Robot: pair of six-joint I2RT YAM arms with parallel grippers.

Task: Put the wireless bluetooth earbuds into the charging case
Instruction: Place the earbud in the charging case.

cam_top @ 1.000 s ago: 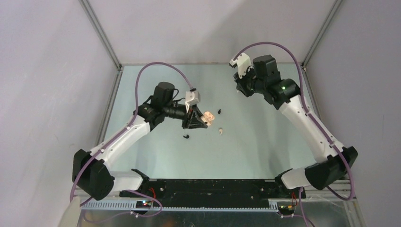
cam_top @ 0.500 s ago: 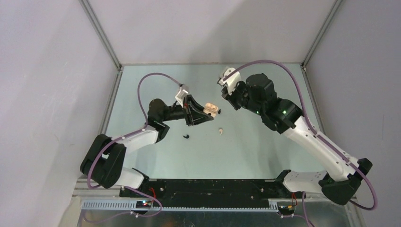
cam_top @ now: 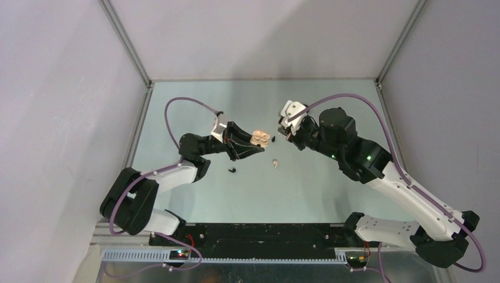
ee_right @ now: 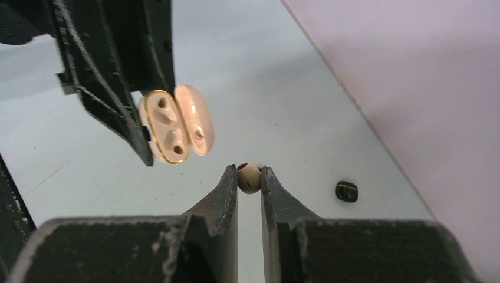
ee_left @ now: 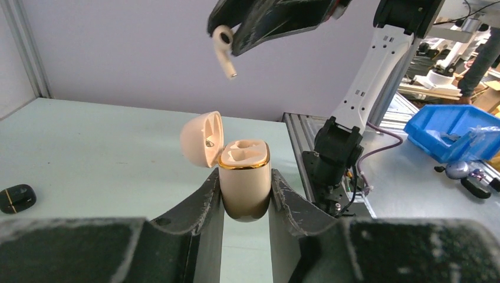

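Pinching one cream-white earbud (ee_right: 249,177) by its round head: right tool (cam_top: 283,131), fingers clamped on the bud, stem hanging free below the fingertips in the left wrist view. Held in the air, above and near the charging case (ee_left: 244,183), not touching it.

Gripping the charging case around its lower body: left tool (cam_top: 250,145), closed against both flanks. Case cream-coloured with a gold rim, upright between the fingers in the left wrist view. Lid (ee_left: 202,140) hinged open and tilted back to one side. Two moulded wells open to view. Case raised off the tabletop (cam_top: 318,106), its mouth turned toward the right tool.

Lying loose on the tabletop, on the near side of the case: second cream-white earbud (cam_top: 275,163), apart from both tools.

Lying loose further left, just below the left tool in the top view: first black earbud (cam_top: 232,170).

Lying between the tips of the two tools in the top view: second black earbud (cam_top: 273,139), a small dark speck, detail too small to tell.

Enclosing the pale green tabletop on three sides: plain grey walls (cam_top: 59,118).
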